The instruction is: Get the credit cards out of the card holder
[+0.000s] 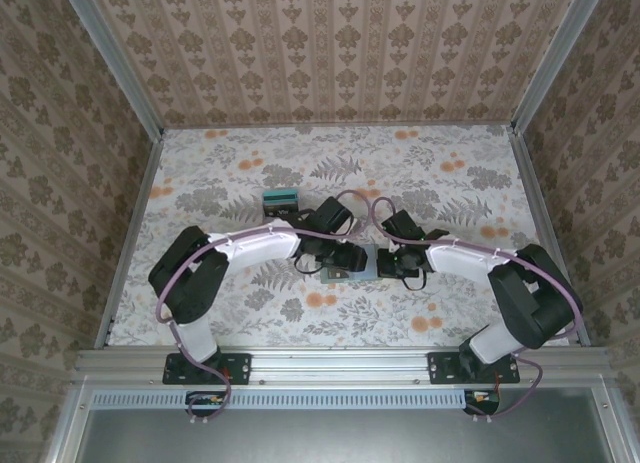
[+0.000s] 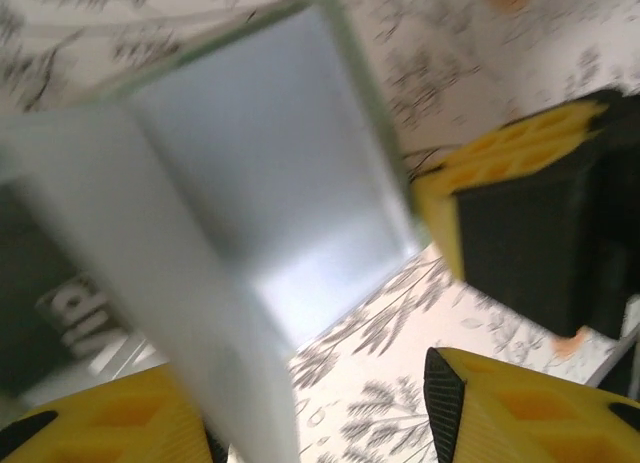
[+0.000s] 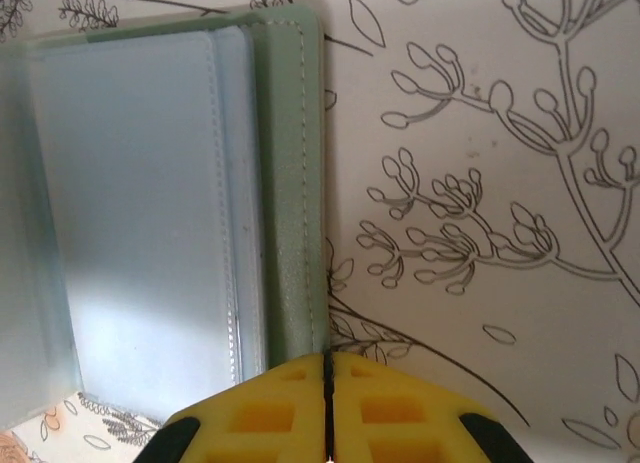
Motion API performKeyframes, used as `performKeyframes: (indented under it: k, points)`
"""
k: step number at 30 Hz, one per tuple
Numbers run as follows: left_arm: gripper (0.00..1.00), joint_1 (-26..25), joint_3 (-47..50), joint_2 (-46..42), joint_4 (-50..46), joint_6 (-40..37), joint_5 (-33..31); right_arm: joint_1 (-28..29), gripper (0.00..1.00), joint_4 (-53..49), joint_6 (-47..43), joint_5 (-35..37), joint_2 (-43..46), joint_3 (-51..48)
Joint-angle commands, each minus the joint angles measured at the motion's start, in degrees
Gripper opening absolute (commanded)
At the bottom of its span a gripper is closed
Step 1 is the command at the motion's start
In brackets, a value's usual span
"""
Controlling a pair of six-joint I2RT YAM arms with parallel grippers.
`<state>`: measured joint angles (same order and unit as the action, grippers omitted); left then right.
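The right end effector [image 3: 328, 381], pressed together, meets the open card holder's [image 3: 150, 203] green edge on the floral surface [image 3: 500, 363], while the left end effector [image 2: 310, 413] stands spread around its raised blue-grey panel [image 2: 270, 173].

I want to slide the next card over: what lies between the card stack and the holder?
In the top view, the left arm crosses above that stretch from card stack to holder, hiding whatever lies beneath.

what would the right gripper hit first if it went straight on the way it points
The holder: its stitched green edge lies directly ahead of the right gripper, whose fingers are shut. It may already be touching that edge, since depth is unclear here.
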<state>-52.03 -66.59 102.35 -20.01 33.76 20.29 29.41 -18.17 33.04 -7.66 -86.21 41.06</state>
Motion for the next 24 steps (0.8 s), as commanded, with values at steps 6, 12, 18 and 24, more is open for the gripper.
performKeyframes:
  k: [6, 12, 18, 24]
  points:
    - [0.52, -1.8, -6.4, 4.2, -1.0, -3.8, 3.9, -2.7, 0.14, -1.8, 2.6, 3.0, 11.8, -2.9]
    - [0.46, -0.7, -2.0, -0.2, -0.8, -2.8, 0.4, -3.0, 0.16, -1.3, 3.0, 0.3, 13.2, -1.8]
    - [0.33, 2.6, 6.8, -6.4, 0.1, -0.8, -2.6, -1.9, 0.19, 1.5, 3.0, -4.7, 9.8, 0.9]
    - [0.13, 6.0, 13.2, -9.4, 0.4, 1.1, -5.7, 0.5, 0.19, 4.1, 3.5, -9.1, 3.4, 4.9]
